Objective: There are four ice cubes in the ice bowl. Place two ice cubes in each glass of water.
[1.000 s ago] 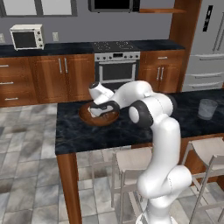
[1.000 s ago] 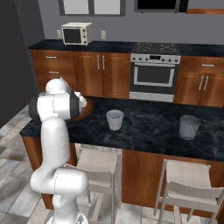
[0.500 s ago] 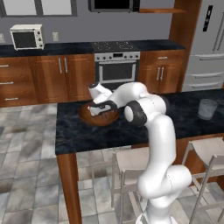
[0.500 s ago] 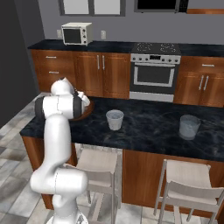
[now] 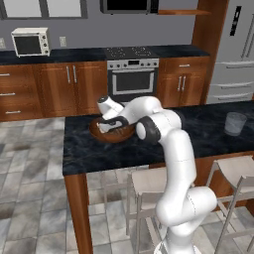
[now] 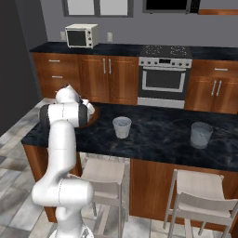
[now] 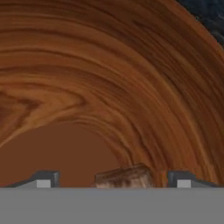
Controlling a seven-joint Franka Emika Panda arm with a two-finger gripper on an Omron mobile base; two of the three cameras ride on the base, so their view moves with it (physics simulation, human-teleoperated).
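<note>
The reddish-brown wooden ice bowl (image 5: 115,135) sits near the left end of the dark island counter. My gripper (image 5: 107,126) reaches down into it, jaws open. In the hand view the bowl's grained inner wall (image 7: 109,78) is very close. One small translucent ice cube (image 7: 124,176), tinted brown by the wood, lies between my two fingertips (image 7: 45,180), apart from both; my gripper (image 7: 113,180) is not closed on it. One glass of water (image 6: 122,127) stands just right of the bowl, the other glass (image 6: 201,134) farther right. My arm hides most of the bowl (image 6: 92,119) in the right base view.
The far glass (image 5: 234,123) stands near the counter's right end. Stools (image 6: 106,173) stand under the island's near edge. Behind are wooden cabinets, an oven (image 5: 132,78) and a toaster oven (image 5: 30,41) on the back counter.
My hand has sunk a little deeper into the bowl. The bowl and the glasses have not moved.
</note>
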